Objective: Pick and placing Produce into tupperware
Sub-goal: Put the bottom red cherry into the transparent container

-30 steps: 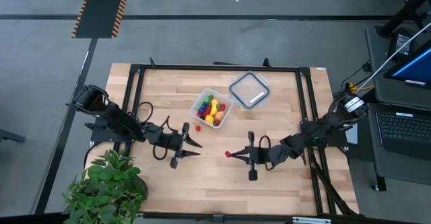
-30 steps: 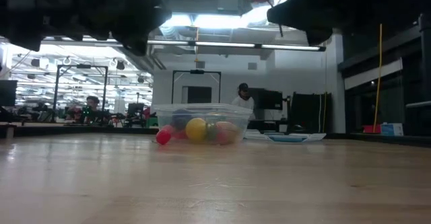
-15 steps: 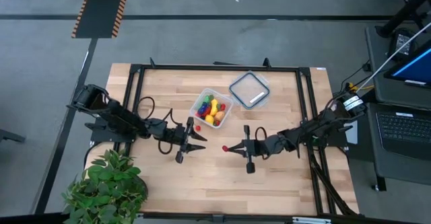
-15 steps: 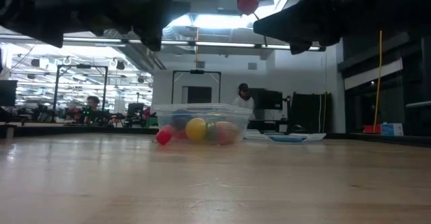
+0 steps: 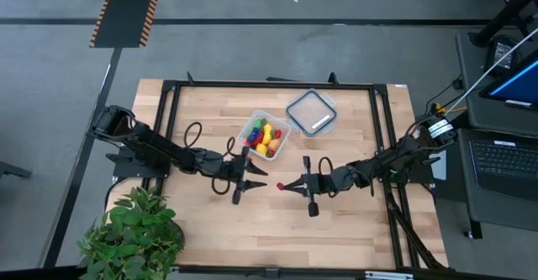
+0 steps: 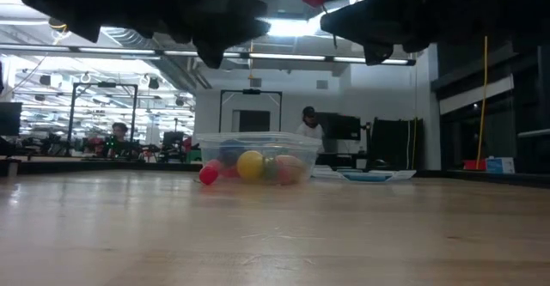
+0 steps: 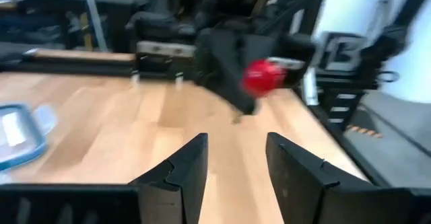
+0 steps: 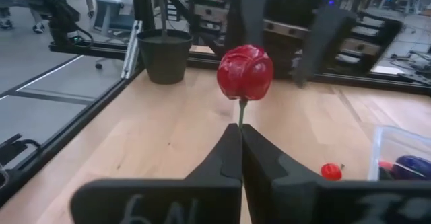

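**Red toy fruit held by its stem, left gripper waiting opposite**

The right gripper [image 5: 284, 185] has its fingers pressed fully together on the thin green stem of a red toy fruit [image 8: 245, 72], holding it in the air, clear of the table [image 5: 353, 229] and just in front of the tupperware [image 5: 264, 136]. The left gripper [image 5: 256, 177] faces it from close by, jaws partly apart with nothing between them; the fruit sits just beyond its fingertips [image 7: 195, 158].

The fruit looks like light, hollow moulded plastic: rigid, glossy, probably slippery on its rounded body. The stem is a narrow hold, so the piece could swing or twist. A hold across the round body, at its widest part, would likely be steadier, provided the jaws open wide enough.

The tupperware already holds several pieces of Produce [image 5: 266, 137] in yellow, red, green and blue-purple. One small red piece [image 5: 247, 159] lies on the table just outside its wall. The clear lid [image 5: 311, 112] lies flat just beyond the tupperware.

White marks show on the right wrist's dark body, but they are not legible. No brand or label can be read on the tupperware or lid.
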